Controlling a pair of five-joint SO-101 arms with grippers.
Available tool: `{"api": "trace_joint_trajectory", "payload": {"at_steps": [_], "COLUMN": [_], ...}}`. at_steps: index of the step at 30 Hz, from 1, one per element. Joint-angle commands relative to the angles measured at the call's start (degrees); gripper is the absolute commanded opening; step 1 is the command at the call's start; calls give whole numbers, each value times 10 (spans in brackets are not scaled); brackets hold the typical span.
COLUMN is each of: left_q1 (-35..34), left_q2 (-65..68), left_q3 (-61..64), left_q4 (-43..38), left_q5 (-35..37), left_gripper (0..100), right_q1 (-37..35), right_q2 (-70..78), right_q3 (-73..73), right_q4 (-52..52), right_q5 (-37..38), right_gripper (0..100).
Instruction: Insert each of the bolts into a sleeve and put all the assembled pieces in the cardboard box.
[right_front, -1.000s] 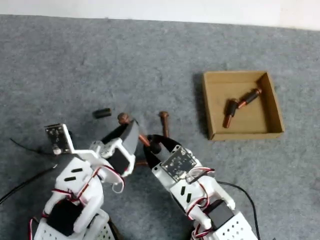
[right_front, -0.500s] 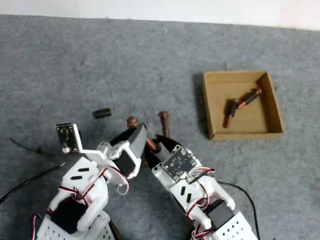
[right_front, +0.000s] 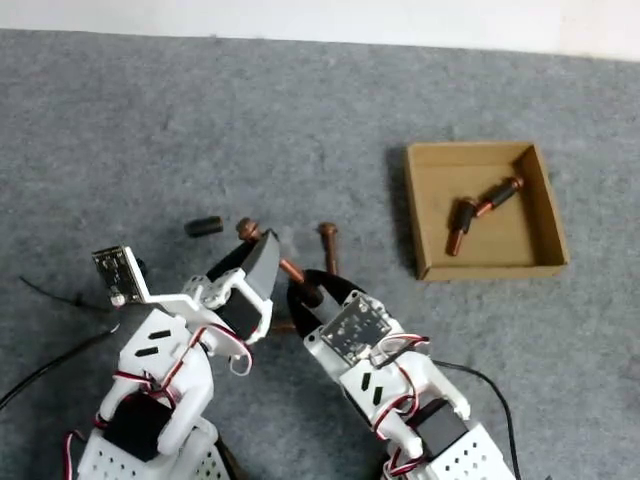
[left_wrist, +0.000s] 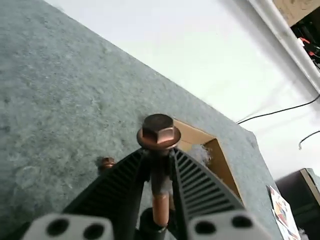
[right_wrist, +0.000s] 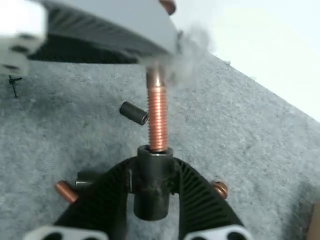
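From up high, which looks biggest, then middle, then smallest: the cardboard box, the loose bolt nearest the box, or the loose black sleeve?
1. cardboard box, by far the biggest.
2. loose bolt, a bit longer than the sleeve.
3. loose black sleeve, shorter but fatter, so those two are close.

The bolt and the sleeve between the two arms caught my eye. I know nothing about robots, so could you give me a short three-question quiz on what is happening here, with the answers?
1. True or false: the left gripper is shut on a bolt, gripping its shank below the head.
2. What does the right gripper hold?
A. a black sleeve with the bolt's tip at its mouth
B. a second bolt
C. nothing
3. Fill in: the cardboard box holds ___ assembled pieces.

Key: 1 true; 2 A; 3 two.
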Motion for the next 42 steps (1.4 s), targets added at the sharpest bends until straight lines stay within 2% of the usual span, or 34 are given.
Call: {"api": "trace_joint_trajectory", "payload": {"at_steps": [1,10,15,19,33,35,40,42], "left_q1": [-3,1,54,93,93,93,95,95], "left_q2": [-7,-7,-7,-7,-7,-7,-5,-5], "left_q3": [10,17,29,28,24,24,35,36], "left_q4": [-16,-13,20,42,52,55,77,84], "left_q5": [5,5,-3,-58,-58,-58,-56,-52], "left_gripper": [4,4,4,4,7,47,258,306], "right_q1": [6,6,6,6,7,7,7,7], "right_q2": [-8,-9,-9,-9,-9,-9,-15,-15], "right_q3": [65,65,65,65,65,65,65,65], "right_q4": [0,7,7,8,8,15,26,26], "right_q5": [9,9,9,9,9,10,10,10], "right_gripper": [5,5,5,5,5,5,5,5]}}
